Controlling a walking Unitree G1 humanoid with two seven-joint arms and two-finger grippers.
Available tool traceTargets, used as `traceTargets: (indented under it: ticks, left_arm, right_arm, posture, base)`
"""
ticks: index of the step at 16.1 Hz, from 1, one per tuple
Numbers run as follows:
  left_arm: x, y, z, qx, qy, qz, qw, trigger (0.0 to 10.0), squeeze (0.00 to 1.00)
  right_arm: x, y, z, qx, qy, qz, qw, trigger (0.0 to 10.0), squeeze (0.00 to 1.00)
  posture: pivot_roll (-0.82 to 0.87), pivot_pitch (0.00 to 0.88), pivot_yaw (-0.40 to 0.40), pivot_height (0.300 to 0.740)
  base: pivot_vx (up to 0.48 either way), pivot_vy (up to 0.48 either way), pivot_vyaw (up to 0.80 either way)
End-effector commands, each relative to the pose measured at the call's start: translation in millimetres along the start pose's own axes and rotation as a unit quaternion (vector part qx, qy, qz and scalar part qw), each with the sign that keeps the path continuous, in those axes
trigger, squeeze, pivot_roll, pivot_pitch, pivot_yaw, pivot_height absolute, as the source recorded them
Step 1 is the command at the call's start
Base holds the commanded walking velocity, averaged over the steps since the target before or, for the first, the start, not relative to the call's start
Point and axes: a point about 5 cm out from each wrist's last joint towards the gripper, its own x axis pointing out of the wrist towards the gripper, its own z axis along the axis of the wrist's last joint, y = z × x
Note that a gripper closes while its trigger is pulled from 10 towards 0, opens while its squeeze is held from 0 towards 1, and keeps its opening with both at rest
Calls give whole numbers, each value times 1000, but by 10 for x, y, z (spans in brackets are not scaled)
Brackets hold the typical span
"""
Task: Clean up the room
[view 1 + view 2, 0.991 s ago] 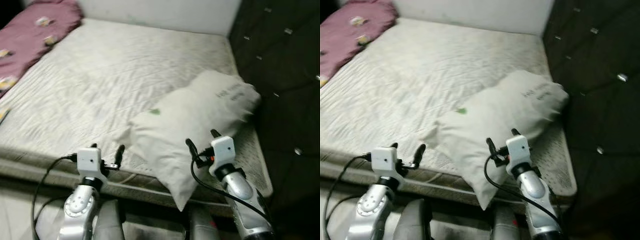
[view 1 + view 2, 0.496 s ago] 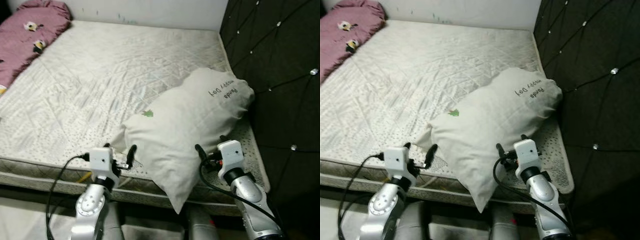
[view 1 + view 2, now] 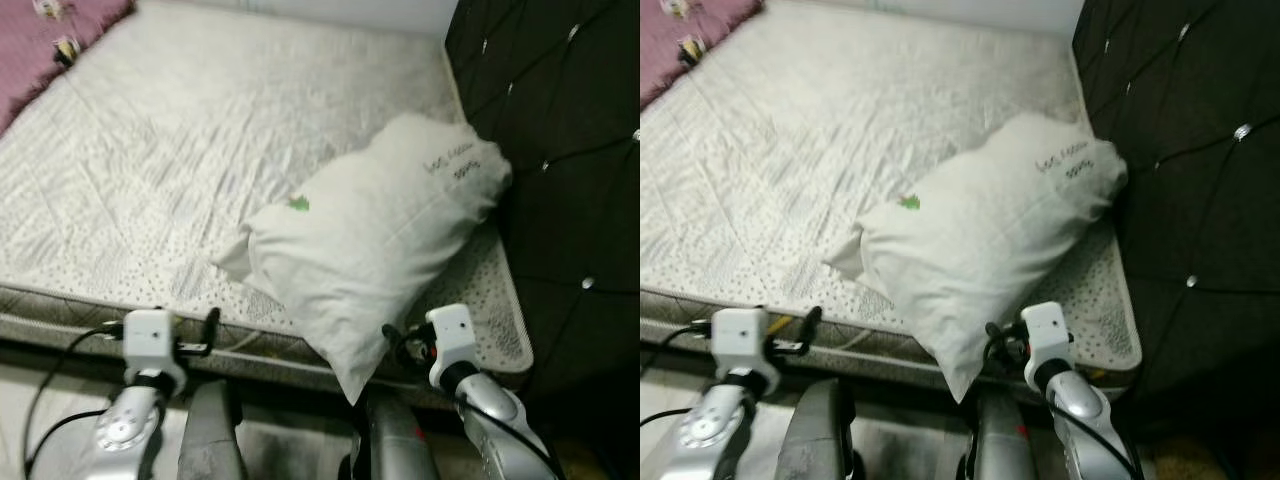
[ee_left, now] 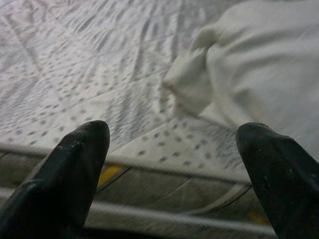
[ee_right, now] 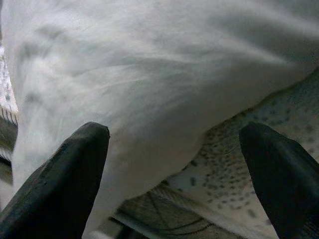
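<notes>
We stand at the bed edge. Pillow lies askew at 1 o'clock, one corner overhanging, probably awaiting straightening. Left hand and right hand both spread, empty, flanking it.

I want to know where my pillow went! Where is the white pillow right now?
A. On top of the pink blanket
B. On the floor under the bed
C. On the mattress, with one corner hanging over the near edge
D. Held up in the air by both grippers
C: the white pillow lies on the mattress, its lower corner hanging past the near edge, beside the open right gripper.
</notes>
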Motion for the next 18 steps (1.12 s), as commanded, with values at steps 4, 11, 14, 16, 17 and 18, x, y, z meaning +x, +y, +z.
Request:
traceTargets:
  ticks: [4, 11, 14, 16, 17, 18]
  left_arm:
    - [34, 142, 152, 77, -18, 7, 997, 10000, 0]
    - [139, 124, 308, 79, -27, -49, 995, 10000, 0]
    - [58, 69, 251, 59, -14, -65, 996, 10000, 0]
    - [20, 47, 228, 53, -9, -70, 996, 10000, 0]
    - [15, 50, 227, 49, -6, -69, 996, 10000, 0]
    - [7, 60, 233, 49, -4, -67, 997, 10000, 0]
  right_arm:
    - [72, -15, 156, 56, -10, -12, 998, 10000, 0]
    - [193, 111, 225, 74, 39, 87, 993, 10000, 0]
    - [222, 201, 283, 77, 46, 140, 986, 10000, 0]
    - [291, 252, 355, 92, 36, 152, 983, 10000, 0]
    - [334, 257, 381, 104, 35, 146, 983, 10000, 0]
    - [378, 282, 412, 117, 34, 147, 982, 10000, 0]
  posture:
    - [36, 205, -62, 569]
    - [63, 191, -29, 560]
    - [78, 181, -37, 560]
    - [94, 178, -45, 560]
    - [101, 177, -46, 560]
    - [108, 176, -46, 560]
  base:
    - [0, 0, 0]
    - [0, 0, 0]
    - [0, 0, 0]
    - [0, 0, 0]
    - [0, 0, 0]
    - [0, 0, 0]
